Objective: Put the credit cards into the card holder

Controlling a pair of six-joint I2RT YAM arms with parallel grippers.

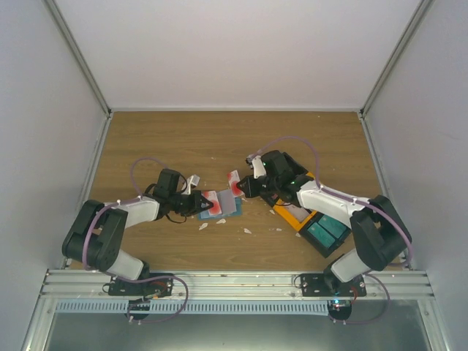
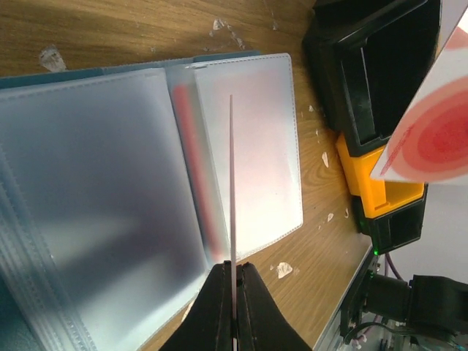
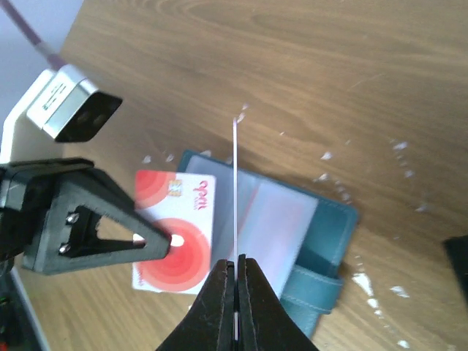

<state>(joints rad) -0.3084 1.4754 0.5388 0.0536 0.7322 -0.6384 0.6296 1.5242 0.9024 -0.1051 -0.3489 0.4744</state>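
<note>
The teal card holder (image 1: 232, 206) lies open on the table between the arms, its clear sleeves (image 2: 131, 183) facing up; it also shows in the right wrist view (image 3: 329, 241). My left gripper (image 1: 205, 205) is shut on a white-and-red credit card (image 1: 214, 202), held just above the holder's left part; this card is edge-on in the left wrist view (image 2: 232, 183) and flat in the right wrist view (image 3: 179, 234). My right gripper (image 1: 245, 187) is shut on a second credit card (image 1: 234, 180), edge-on in its own view (image 3: 235, 190), above the holder's far edge. That card also shows in the left wrist view (image 2: 431, 139).
Black (image 2: 373, 66) and orange open bins stand at the right, under the right arm. White scraps (image 1: 247, 231) lie on the wood in front of the holder. Grey walls enclose the table.
</note>
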